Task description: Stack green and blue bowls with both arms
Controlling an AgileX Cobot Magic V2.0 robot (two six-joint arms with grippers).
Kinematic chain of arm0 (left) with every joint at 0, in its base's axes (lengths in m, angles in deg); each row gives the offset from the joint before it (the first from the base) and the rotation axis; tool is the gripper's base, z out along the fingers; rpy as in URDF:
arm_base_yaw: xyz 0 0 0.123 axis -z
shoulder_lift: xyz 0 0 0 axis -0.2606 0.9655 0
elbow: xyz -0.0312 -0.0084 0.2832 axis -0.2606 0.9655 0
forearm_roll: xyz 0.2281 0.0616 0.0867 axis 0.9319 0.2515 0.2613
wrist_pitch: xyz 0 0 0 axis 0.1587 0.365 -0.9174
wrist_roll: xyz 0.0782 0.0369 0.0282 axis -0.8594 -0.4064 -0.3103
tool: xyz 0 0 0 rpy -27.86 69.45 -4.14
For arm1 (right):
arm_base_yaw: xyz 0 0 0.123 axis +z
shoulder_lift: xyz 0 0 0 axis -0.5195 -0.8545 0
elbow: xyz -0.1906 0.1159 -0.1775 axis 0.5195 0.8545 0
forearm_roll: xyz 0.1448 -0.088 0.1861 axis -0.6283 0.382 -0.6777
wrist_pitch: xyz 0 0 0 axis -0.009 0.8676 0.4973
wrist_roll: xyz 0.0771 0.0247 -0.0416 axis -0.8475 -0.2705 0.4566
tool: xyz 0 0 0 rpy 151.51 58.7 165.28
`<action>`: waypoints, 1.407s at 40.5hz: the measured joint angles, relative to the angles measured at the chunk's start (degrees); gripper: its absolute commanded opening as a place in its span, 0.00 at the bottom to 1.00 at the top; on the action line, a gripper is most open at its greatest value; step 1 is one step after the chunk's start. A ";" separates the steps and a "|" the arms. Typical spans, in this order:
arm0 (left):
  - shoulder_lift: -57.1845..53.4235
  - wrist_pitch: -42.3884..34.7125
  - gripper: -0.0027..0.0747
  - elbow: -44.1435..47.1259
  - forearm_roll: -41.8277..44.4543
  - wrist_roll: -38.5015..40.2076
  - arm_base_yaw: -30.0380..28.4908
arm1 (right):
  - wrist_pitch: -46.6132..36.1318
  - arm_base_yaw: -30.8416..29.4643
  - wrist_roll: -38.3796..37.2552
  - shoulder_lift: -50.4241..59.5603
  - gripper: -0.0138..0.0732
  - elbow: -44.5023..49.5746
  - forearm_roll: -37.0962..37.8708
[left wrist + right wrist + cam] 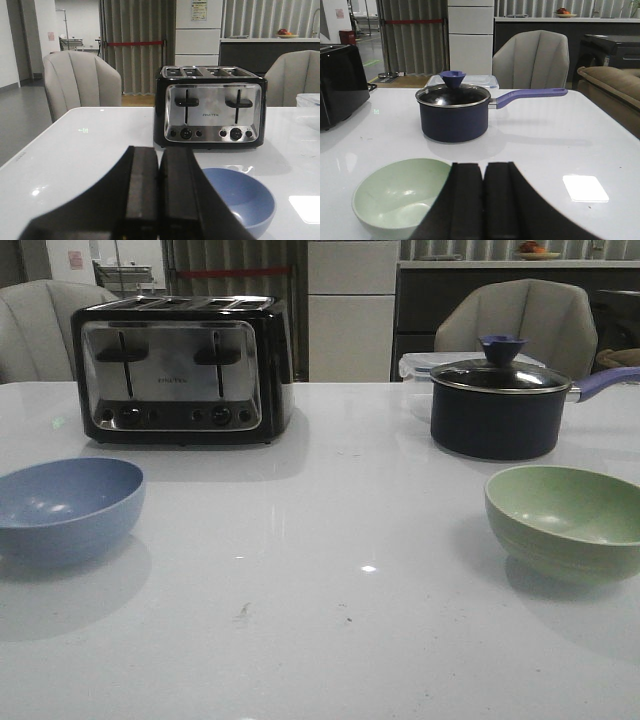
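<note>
A white table seen from the robot's side, with two empty bowls set well apart and nothing stacked yet. The blue bowl (66, 506) sits upright at the left edge of the front view, in front of a black and chrome toaster (180, 368). The green bowl (566, 519) sits upright at the right, in front of a dark lidded saucepan (500, 405) with a purple handle. Neither arm shows in the front view. In the wrist views, the left gripper (158, 195) hangs near the blue bowl and the right gripper (483, 200) just beside the green bowl; both pairs of fingers are slightly open, gripping nothing. The bowls look light, rigid and matte, so probably not slippery; pinching the rim, one finger inside and one outside, seems the surest hold.
</note>
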 measured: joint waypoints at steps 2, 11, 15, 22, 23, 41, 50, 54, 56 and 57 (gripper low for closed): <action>0.00 0.00 0.15 0.00 0.00 0.00 0.00 | 0.00 0.00 0.00 0.00 0.22 0.00 0.00; 0.00 0.00 0.15 0.00 0.00 0.00 0.00 | 0.00 0.00 0.00 0.00 0.22 0.00 0.00; 0.00 0.00 0.15 0.00 0.00 0.00 0.00 | 0.00 0.00 0.00 0.00 0.22 0.00 0.00; 0.00 0.00 0.15 0.00 0.00 0.00 0.00 | -0.24 0.00 0.00 0.00 0.22 0.00 0.00; 0.00 0.00 0.15 0.00 0.00 0.00 0.00 | -0.56 0.00 0.00 0.00 0.22 0.00 0.00; 0.00 -3.93 0.15 -0.86 -0.12 0.00 0.08 | -5.63 0.00 0.00 0.00 0.22 -1.22 0.00; 0.47 0.48 0.15 -11.99 -0.12 0.00 0.08 | 5.30 0.00 0.00 -0.41 0.22 -13.44 0.00; 3.82 5.63 0.15 -18.65 -0.12 0.00 0.08 | 10.59 0.00 0.00 -3.53 0.22 -19.65 0.00; 6.07 8.60 0.15 -22.35 -0.12 0.00 0.08 | 13.31 0.00 0.00 -6.21 0.22 -22.94 0.00; 7.47 10.40 0.15 -24.15 -0.12 0.00 0.08 | 14.34 0.00 0.00 -7.31 0.22 -24.55 0.00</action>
